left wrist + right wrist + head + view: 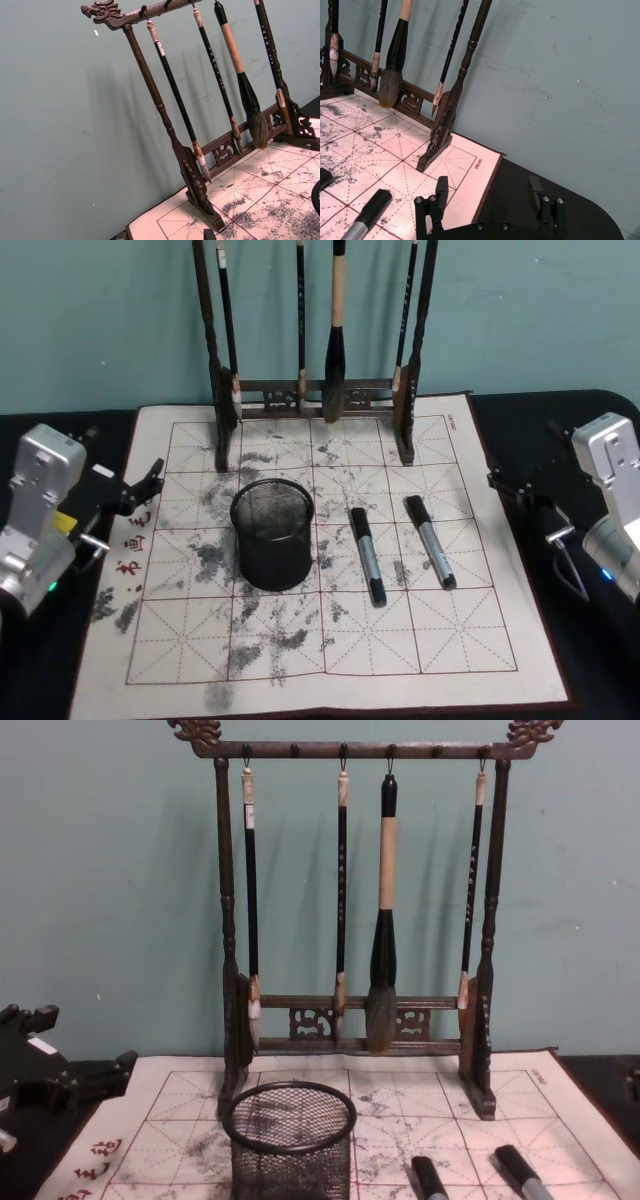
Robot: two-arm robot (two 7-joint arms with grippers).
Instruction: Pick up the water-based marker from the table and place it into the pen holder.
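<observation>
Dark table (600, 670) carries a cream calligraphy mat (450, 640) before a teal wall, and at the mat's far edge we see a wooden brush rack (229, 920) hung with brushes. We find the pen holder (272, 532) upright near the mat's middle; just to its right a marker (367, 555) lies flat, a second marker (430, 541) beside it, not touching. The right gripper (527, 458) sits off the mat's right edge, fingers spread and empty, well apart from both markers; the left gripper (120, 458) sits likewise at the left edge
</observation>
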